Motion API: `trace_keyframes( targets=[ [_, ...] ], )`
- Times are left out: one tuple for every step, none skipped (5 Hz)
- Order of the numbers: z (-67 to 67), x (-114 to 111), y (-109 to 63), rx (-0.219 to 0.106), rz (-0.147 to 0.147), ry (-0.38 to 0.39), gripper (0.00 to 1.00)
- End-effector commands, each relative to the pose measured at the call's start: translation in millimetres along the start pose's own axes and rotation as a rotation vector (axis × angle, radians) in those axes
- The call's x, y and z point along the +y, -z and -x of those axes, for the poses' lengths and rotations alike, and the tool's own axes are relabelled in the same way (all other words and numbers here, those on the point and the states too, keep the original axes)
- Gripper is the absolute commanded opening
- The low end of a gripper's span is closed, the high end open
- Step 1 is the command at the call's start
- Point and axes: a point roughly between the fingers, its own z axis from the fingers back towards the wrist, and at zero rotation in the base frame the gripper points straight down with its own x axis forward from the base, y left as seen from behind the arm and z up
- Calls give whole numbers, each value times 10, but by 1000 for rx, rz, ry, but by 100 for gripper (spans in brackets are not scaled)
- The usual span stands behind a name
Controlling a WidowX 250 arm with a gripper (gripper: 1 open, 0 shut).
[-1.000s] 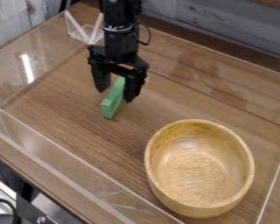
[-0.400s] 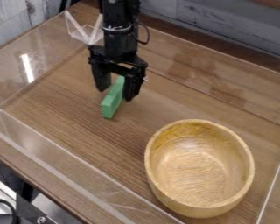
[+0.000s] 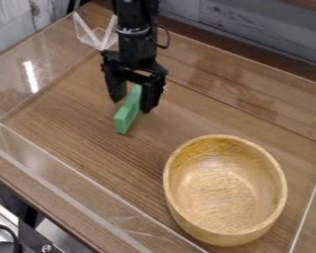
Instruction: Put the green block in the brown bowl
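A small bright green block (image 3: 126, 115) lies on the wooden table, its far end between the fingers of my gripper (image 3: 133, 99). The black gripper points straight down over that far end, its jaws open, one finger on each side of the block. Whether the fingers touch the block I cannot tell. The brown bowl (image 3: 227, 150), round and light wood with a thick rim, sits at the front right, well apart from the block, and holds nothing.
Clear plastic walls (image 3: 42, 59) enclose the table on the left and front. A grey plank wall runs along the back. Bare wood lies between the block and the bowl.
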Motion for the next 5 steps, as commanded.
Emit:
trace_keyframes(
  targets=[
    [-84,58,-144,-50,-8,-9,100],
    [-91,61,-138,-47,-4,-7,100],
    [-98,60,-138,-44,0,-4,100],
    [-102,60,-134,-40,4,-2,100],
    [-106,84,-53,-36,6,-4,100]
  ],
)
